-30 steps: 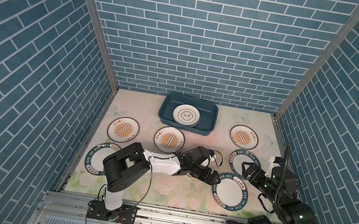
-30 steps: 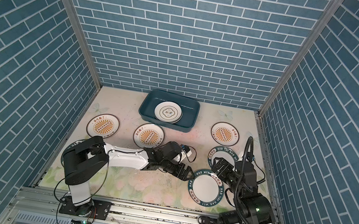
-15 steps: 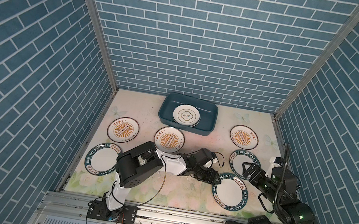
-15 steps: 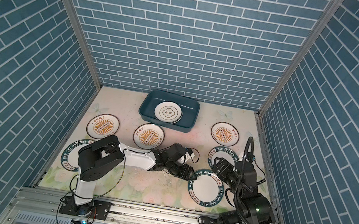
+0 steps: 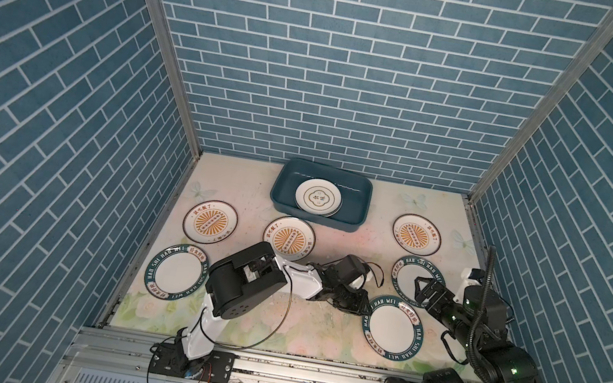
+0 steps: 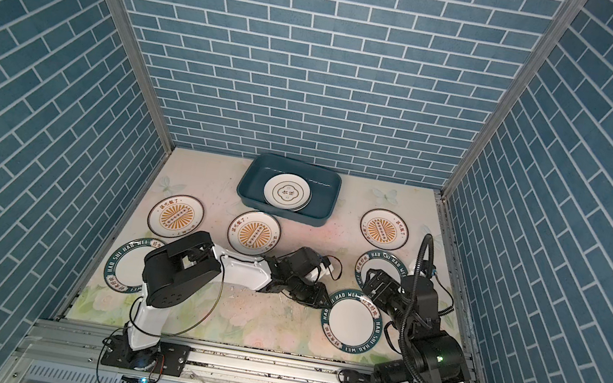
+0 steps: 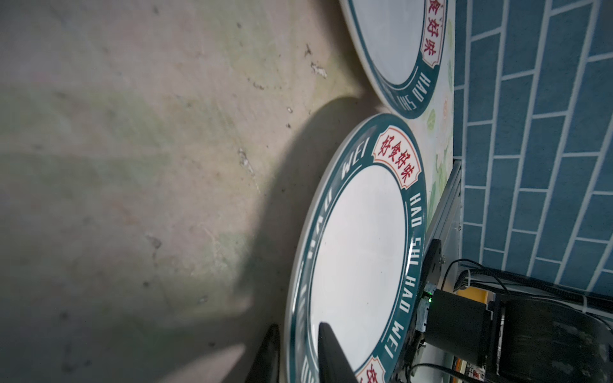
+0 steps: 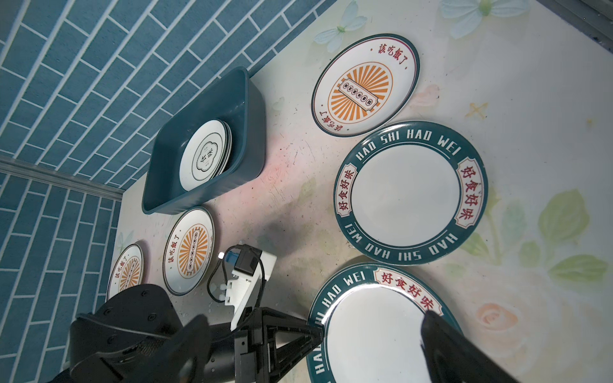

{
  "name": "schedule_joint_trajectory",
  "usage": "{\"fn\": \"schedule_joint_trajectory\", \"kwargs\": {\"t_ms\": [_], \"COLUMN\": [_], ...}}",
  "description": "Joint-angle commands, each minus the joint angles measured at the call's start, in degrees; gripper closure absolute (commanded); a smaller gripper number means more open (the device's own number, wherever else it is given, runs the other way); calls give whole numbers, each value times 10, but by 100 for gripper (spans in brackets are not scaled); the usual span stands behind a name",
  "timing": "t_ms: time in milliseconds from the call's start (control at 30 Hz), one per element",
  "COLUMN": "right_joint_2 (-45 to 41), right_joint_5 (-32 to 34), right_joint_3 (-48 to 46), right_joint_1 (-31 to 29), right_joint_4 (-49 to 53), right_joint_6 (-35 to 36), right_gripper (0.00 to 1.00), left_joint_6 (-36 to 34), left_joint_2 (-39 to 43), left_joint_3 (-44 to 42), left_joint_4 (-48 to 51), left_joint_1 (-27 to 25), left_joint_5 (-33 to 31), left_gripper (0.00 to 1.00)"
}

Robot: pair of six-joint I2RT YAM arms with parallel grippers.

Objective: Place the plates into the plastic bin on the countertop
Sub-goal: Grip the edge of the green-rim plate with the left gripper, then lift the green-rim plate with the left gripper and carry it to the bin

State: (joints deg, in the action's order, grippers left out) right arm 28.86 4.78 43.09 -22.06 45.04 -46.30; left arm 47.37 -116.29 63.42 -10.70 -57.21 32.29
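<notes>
My left gripper [image 5: 361, 308] [image 7: 297, 326] lies low on the countertop [image 5: 313, 341], shut on the left rim of a green-rimmed plate [image 5: 394, 333] [image 7: 358, 248], one finger over the rim and one under it. My right gripper [image 5: 424, 294] [image 8: 313, 320] hangs open above the far edge of that plate, holding nothing. The teal plastic bin [image 5: 357, 205] [image 8: 205, 109] stands at the back centre with a stack of quatrefoil plates [image 5: 317, 199] inside. Two more green-rimmed plates [image 5: 172, 275] [image 8: 408, 194] and three orange sunburst plates [image 5: 210, 221] [image 5: 288, 239] [image 5: 415, 236] lie flat.
Blue brick walls [image 5: 336, 79] close in the back and both sides. A metal rail [image 5: 287, 370] runs along the front edge. My left arm's bulky elbow [image 5: 242, 287] hangs beside the left green-rimmed plate.
The left gripper's jaws have closed onto the plate's rim. The left arm's elbow has swung to the right. The right arm has not moved.
</notes>
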Motion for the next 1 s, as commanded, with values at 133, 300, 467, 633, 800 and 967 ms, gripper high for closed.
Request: {"fn": "schedule_joint_trajectory", "kwargs": {"t_ms": [133,300,467,633,800,967], "right_joint_2": [-3,0,3,4,7,12], "right_joint_5": [14,19,19,20,15,2], "right_joint_3": [-1,0,1,4,5,0], "right_joint_1": [2,2,2,2,2,2], "right_joint_4": [7,8,5,2,-7,-23], "right_joint_6": [-15,-15,-15,-14,-12,-9], "right_gripper": [2,2,1,2,2,1], "left_joint_6": [-5,0,21,37,42,19], "left_joint_2": [-12,-7,2,34,90,146], "left_joint_3": [20,17,3,-29,-64,-86], "left_joint_4": [20,21,-1,-25,-31,15], "left_joint_1": [-3,-2,6,22,51,80], "left_joint_5": [4,9,25,27,23,1], "left_gripper": [86,98,100,100,100,100]}}
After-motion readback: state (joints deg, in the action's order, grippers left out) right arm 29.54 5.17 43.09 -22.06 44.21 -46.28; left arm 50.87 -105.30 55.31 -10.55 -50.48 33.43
